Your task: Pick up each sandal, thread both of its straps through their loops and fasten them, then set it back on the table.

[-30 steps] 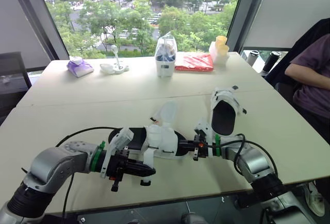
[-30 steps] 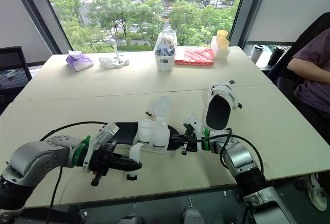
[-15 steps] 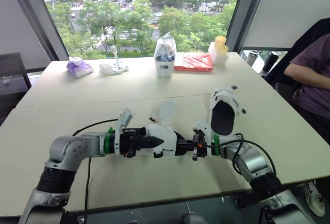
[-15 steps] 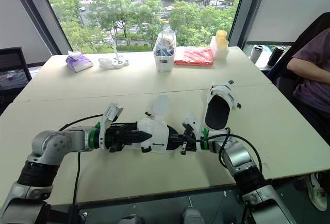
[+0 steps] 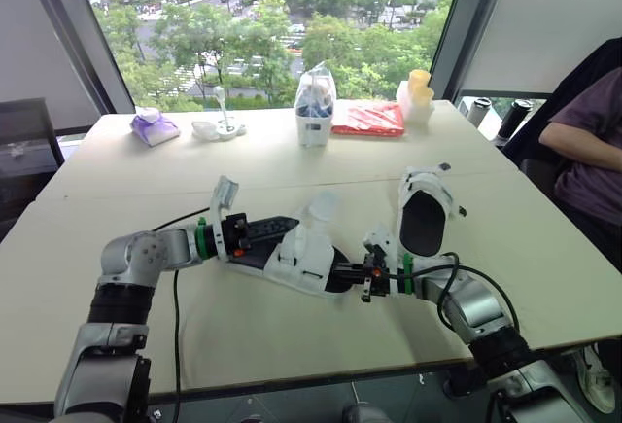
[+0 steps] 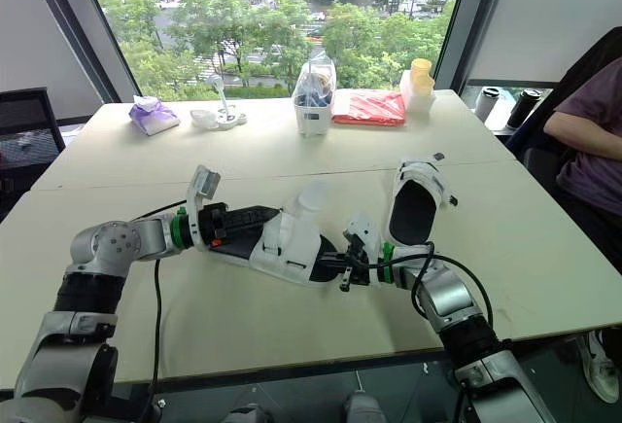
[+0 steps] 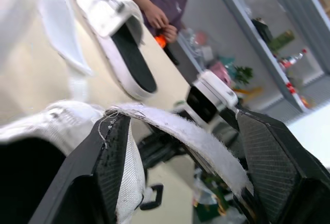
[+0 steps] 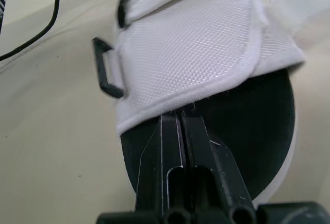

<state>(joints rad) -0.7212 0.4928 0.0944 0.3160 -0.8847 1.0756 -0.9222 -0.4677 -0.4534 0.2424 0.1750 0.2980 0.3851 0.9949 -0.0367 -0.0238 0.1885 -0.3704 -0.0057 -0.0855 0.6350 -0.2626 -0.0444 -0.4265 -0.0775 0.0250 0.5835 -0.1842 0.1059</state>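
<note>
**Q:** Where did the nearer sandal lie, and of what was it made?
**A:** The white woven-fabric sandal with a black footbed (image 5: pixel 303 260) lay at the middle of the pale beige tabletop (image 5: pixel 292 165), between the two arms. Its broad upper band showed a fine mesh weave and a smooth rolled hem. A black rectangular plastic loop (image 8: pixel 111 90) stood out from one side, and a rounded translucent white strap tab (image 5: pixel 321 211) rose upright above the band.

**Q:** How did the left gripper (image 5: pixel 282 227) stand?
**A:** Its two black fingers were spread wide, their cross-hatched pads (image 7: pixel 116 167) facing inward. They straddled a fuzzy white fastening strap (image 7: pixel 196 136) that arched from one finger across to the other. Whether the strap pressed on either pad could not be told.

**Q:** And the right gripper (image 8: pixel 180 115)?
**A:** Its fingers were pressed flat together with nothing seen between them. They lay over the black footbed, with the tips touching the hem of the white band at the sandal's end nearest the right arm.

**Q:** Where was the other sandal?
**A:** The second white sandal with a black oval footbed (image 5: pixel 423 217) lay flat on the table beyond the right arm, apart from both grippers.

**Q:** What stood farther back?
**A:** Near the window edge were a crumpled purple pouch (image 5: pixel 153 128), a clear plastic bag (image 5: pixel 313 92), a flat red packet (image 5: pixel 367 119) and stacked yellow cups (image 5: pixel 419 81). A person in a purple shirt (image 5: pixel 583 151) sat at the right.
</note>
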